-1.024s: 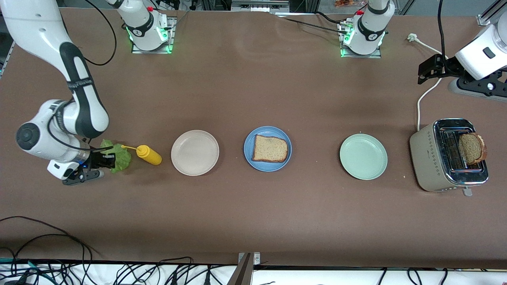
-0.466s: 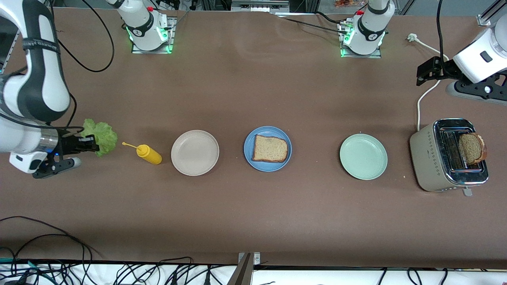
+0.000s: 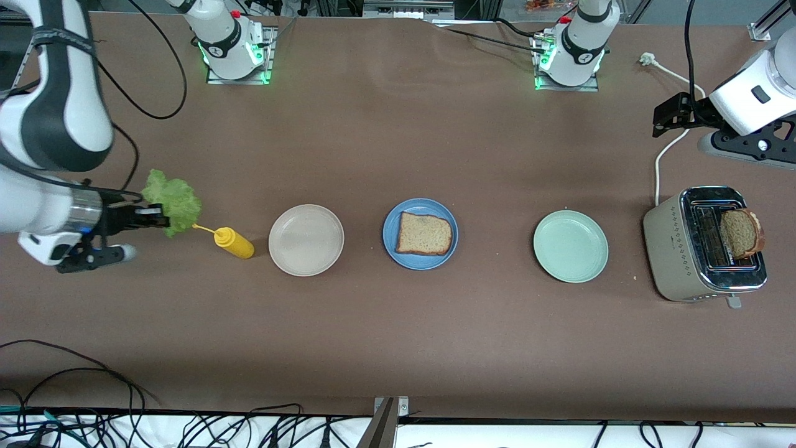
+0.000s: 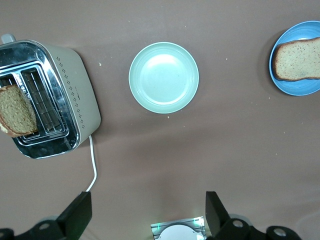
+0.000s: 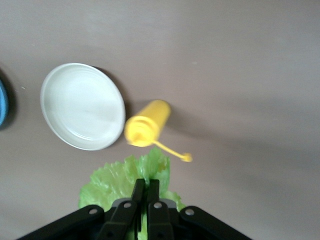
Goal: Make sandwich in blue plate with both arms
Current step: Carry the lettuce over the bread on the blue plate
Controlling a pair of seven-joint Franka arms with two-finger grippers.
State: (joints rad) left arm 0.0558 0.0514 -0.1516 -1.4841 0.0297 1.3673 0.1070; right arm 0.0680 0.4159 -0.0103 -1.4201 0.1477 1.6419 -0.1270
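The brown bench point(image 3: 398, 323) carries, along its middle, a cream toaster point(image 3: 703, 246) with a brown bread slice point(image 3: 741, 233) standing in its slot at the left arm's end, a pale mint-green plate point(image 3: 570, 246), a round blue plate point(image 3: 420, 234) bearing a square wholemeal bread slice point(image 3: 425, 234), and a cream-beige plate point(image 3: 306, 239). Near the right arm's end, the right tool point(image 3: 149, 216) is up in the air, clenched on a ruffled green lettuce leaf point(image 3: 171, 201) beside the standing yellow squeeze bottle point(image 3: 230, 241). The left tool point(image 3: 675, 113) hangs spread wide and empty, waiting over the bench edge at the left arm's end, above the white cord point(image 3: 668, 146).

Green lettuce leaf point(image 3: 169, 200), yellow squeeze bottle point(image 3: 231, 242), cream plate point(image 3: 306, 240), blue plate point(image 3: 393, 242) under brown bread slice point(image 3: 425, 233), mint plate point(image 3: 570, 246), brown counter point(image 3: 398, 336).
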